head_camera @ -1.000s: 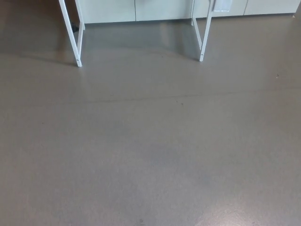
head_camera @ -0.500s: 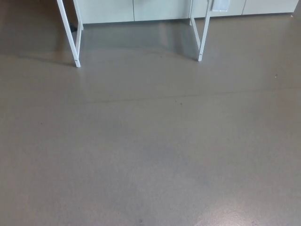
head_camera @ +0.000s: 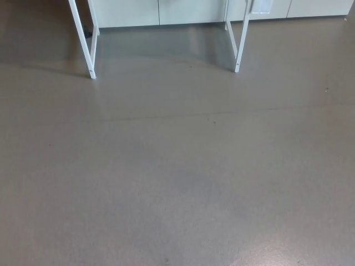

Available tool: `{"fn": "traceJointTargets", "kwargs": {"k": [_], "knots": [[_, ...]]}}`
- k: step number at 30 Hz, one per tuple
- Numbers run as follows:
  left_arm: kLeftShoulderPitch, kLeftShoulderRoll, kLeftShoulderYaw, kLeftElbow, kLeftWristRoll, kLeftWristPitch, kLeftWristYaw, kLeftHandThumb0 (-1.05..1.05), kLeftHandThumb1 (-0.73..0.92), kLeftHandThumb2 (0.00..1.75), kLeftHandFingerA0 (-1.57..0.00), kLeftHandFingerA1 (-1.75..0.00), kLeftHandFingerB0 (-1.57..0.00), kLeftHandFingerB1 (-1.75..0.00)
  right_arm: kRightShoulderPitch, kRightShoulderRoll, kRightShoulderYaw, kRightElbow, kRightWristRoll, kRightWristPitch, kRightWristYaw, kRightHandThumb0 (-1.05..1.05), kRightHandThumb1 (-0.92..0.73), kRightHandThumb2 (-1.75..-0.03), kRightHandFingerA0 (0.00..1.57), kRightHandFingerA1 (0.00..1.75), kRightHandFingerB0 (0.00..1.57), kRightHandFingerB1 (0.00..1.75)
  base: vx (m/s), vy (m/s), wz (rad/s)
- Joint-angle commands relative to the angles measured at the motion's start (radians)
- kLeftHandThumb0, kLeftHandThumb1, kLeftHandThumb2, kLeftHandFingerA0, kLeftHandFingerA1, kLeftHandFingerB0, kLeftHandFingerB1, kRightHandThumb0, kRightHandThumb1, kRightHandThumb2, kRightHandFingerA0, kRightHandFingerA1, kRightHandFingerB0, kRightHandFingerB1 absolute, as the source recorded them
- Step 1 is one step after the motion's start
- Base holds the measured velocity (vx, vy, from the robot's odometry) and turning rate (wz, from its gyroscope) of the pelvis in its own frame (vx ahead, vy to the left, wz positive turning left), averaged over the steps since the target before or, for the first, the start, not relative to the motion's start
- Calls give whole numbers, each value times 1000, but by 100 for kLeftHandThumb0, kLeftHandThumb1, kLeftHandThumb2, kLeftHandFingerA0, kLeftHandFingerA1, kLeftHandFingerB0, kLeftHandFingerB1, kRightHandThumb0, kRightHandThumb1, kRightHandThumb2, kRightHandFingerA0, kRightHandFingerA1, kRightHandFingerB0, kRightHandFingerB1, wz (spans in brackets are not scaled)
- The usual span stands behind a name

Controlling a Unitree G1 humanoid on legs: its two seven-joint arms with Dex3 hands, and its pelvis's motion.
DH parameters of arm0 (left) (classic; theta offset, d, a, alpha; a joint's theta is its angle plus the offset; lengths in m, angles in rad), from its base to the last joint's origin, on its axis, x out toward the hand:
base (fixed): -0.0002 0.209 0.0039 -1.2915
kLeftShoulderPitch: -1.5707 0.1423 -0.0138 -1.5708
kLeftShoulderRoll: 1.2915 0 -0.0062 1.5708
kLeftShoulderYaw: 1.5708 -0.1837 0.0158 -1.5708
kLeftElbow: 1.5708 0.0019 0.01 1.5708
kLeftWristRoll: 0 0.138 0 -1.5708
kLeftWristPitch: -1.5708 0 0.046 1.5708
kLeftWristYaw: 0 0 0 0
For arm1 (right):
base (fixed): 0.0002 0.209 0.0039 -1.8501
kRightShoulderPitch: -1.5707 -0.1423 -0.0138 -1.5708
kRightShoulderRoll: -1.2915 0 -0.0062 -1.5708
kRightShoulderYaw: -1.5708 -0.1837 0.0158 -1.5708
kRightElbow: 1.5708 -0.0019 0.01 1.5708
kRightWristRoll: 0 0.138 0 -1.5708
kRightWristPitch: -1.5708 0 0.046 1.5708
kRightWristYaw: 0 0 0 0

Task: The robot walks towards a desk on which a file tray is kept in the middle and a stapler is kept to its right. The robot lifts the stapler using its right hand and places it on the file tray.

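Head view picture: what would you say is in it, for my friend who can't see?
A grey floor fills almost the whole picture. At the top stand a desk's white legs, one pair on the left and one on the right, with pale cabinet fronts behind them. Nothing of the robot shows.

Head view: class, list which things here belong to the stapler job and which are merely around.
Job: desk legs, probably; nothing else of the job shows.
Around: floor; cabinets.
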Motion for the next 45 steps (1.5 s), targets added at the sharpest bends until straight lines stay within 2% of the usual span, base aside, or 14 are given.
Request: {"fn": "traceJointTargets", "kwargs": {"k": [1,4,5,6,7,13,14,20,21,22,34,42,43,45], "knots": [[20,15,-15,-31,2,-14,6,-49,38,70,-63,-55,-63,-51,-3,-28,-1,2,11,-17,6,-56,-63,-59,14,29,0,17,0,0,0],[40,5,-15,-75,-4,0,15,-47,39,70,-61,-54,-61,-51,-3,-29,-1,3,11,-17,6,-56,-63,-59,14,29,0,17,0,0,0],[35,3,-2,-71,-24,20,5,-38,43,53,-63,-44,-67,-43,-3,-29,-1,3,11,-17,6,-56,-63,-59,14,29,0,17,0,0,0],[39,-2,6,-81,-38,28,0,-43,39,69,-56,-52,-57,-50,-3,-29,-1,3,11,-17,6,-56,-63,-59,14,29,0,17,0,0,0],[42,-5,7,-87,-39,25,0,-36,44,54,-62,-45,-66,-43,-3,-29,0,3,12,-17,6,-56,-63,-59,14,29,0,17,0,0,0],[23,5,-14,-34,3,-35,33,-45,40,53,-71,-47,-73,-44,-3,-29,0,3,12,-17,6,-56,-63,-59,14,29,0,17,0,0,0],[30,6,-13,-59,-3,-13,36,-48,36,68,-66,-55,-65,-51,-2,-26,1,3,13,-17,5,-56,-63,-59,14,29,0,17,0,0,0],[26,11,4,-51,-30,17,35,-41,38,52,-71,-46,-74,-44,2,-23,2,4,13,-18,4,-56,-63,-59,14,29,0,17,0,0,0],[32,11,-2,-55,-21,3,35,-47,35,66,-67,-54,-67,-51,2,-23,2,4,14,-19,4,-56,-63,-59,14,29,0,17,0,0,0],[23,12,0,-44,-25,-3,32,-41,38,52,-71,-47,-74,-45,-1,-23,2,3,15,-18,4,-56,-63,-59,14,29,0,17,0,0,0],[26,9,6,-68,-36,35,49,-46,34,65,-68,-54,-68,-50,-1,-23,2,0,16,-18,5,-56,-63,-59,14,29,0,17,0,0,0],[25,13,25,-56,-63,30,22,-34,37,51,-69,-46,-73,-45,4,-19,1,1,18,-18,3,-56,-63,-59,14,29,0,17,0,0,0],[29,19,11,-53,-45,13,17,-46,36,65,-67,-53,-66,-50,4,-19,1,1,18,-18,3,-56,-63,-59,14,29,0,17,0,0,0],[39,18,6,-68,-42,11,16,-37,40,52,-69,-45,-72,-44,4,-19,1,1,18,-18,3,-56,-63,-59,14,29,0,17,0,0,0]]}}
